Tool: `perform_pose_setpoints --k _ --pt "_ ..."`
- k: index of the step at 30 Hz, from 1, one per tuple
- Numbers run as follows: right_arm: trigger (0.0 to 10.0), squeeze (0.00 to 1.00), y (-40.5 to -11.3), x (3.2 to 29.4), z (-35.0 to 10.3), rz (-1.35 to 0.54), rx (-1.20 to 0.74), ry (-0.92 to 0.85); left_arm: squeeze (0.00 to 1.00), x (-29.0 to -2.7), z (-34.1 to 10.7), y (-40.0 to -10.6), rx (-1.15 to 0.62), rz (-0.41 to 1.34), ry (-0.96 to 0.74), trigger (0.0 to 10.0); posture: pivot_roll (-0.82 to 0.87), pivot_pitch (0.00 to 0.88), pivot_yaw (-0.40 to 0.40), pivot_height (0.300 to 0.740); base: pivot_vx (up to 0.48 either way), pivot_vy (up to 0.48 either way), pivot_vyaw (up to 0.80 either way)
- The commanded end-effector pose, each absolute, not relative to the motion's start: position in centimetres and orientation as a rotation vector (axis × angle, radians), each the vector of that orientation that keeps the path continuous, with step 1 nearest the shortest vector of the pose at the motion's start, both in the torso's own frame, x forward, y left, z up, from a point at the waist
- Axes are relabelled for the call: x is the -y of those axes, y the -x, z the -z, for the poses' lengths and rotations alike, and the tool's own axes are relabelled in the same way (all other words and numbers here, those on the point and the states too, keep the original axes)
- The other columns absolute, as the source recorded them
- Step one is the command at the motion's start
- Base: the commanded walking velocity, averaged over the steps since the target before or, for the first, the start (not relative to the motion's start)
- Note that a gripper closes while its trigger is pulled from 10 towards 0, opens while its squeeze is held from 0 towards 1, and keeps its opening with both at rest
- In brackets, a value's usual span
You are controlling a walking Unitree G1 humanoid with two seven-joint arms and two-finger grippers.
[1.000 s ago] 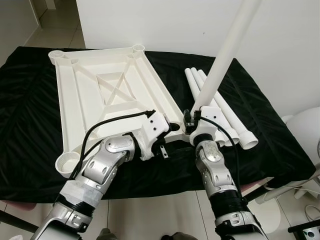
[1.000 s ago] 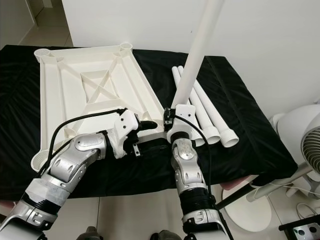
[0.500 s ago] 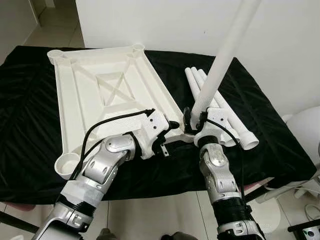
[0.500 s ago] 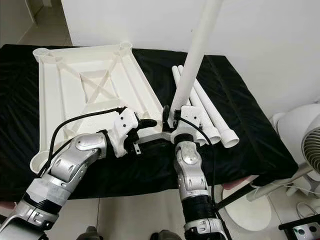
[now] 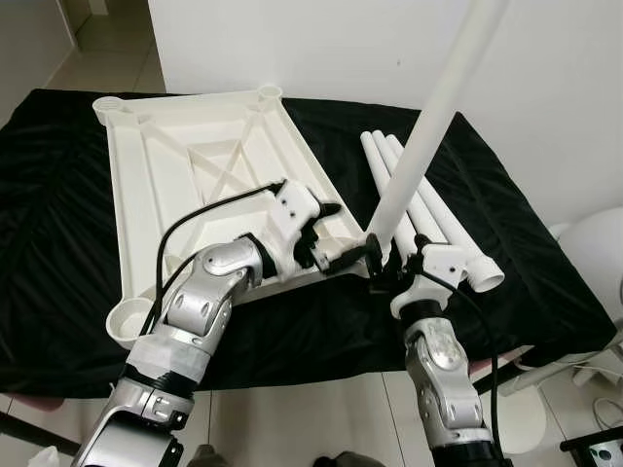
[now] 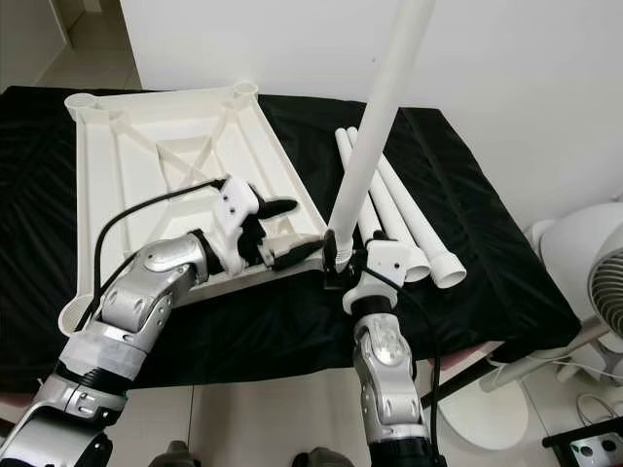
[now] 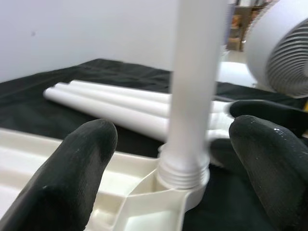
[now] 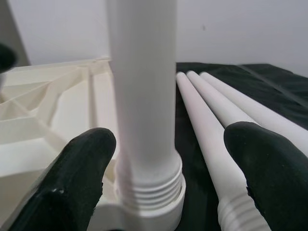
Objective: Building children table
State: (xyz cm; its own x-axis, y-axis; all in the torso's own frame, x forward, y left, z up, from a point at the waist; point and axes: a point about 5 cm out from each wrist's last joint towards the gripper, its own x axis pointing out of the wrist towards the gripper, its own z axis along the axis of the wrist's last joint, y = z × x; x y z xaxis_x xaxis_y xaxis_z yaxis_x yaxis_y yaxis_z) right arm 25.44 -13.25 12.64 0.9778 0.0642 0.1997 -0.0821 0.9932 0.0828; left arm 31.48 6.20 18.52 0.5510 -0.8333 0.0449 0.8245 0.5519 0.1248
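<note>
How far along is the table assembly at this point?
Done: one leg stands in the near right corner socket of the upside-down tabletop.
In hand: both open grippers, left gripper and right gripper, flank its threaded base.
Left: three legs lie on the black cloth.

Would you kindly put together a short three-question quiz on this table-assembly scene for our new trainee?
1. True or false: the upright table leg stands in a corner socket of the upside-down white tabletop.
2. How many loose legs lie on the black cloth?
3. The fingers of the right hand are: A) clamped on the upright leg, B) spread on either side of it, C) holding a loose leg.

Key: 1. True; its threaded end sits in the near-right socket. 2. Three. 3. B; the left hand is spread around it too.
</note>
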Motion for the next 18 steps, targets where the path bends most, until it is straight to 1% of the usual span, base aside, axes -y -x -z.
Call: perform_pose_setpoints --k 1,6,8,11,18 --pt "10.0 0.0 -24.9 13.6 -12.6 -0.081 0.208 -0.099 0.0 -6.4 -18.5 -32.1 0.09 0.919 -0.095 10.0 0.05 0.0 -0.075 0.74 0.0 0.0 0.0" --pt "10.0 0.0 -23.8 14.3 -12.4 -0.095 0.198 -0.07 0.0 -7.3 -17.8 -33.5 0.017 0.813 -0.151 10.0 0.04 0.0 -0.064 0.74 0.0 0.0 0.0" --pt "10.0 0.0 -23.7 14.4 -12.5 -0.097 0.197 -0.063 0.0 -7.4 -17.7 -33.7 0.008 0.796 -0.158 10.0 0.04 0.0 -0.064 0.74 0.0 0.0 0.0" --pt "10.0 0.0 -23.4 15.0 -12.6 -0.078 0.198 -0.047 0.0 -7.9 -16.7 -34.2 -0.057 0.744 -0.233 10.0 0.03 0.0 -0.055 0.74 0.0 0.0 0.0" --pt "10.0 0.0 -23.3 15.6 -12.9 -0.049 0.205 -0.041 0.0 -8.7 -15.3 -34.7 -0.169 0.674 -0.295 10.0 0.02 0.001 -0.05 0.74 0.0 0.0 0.0"
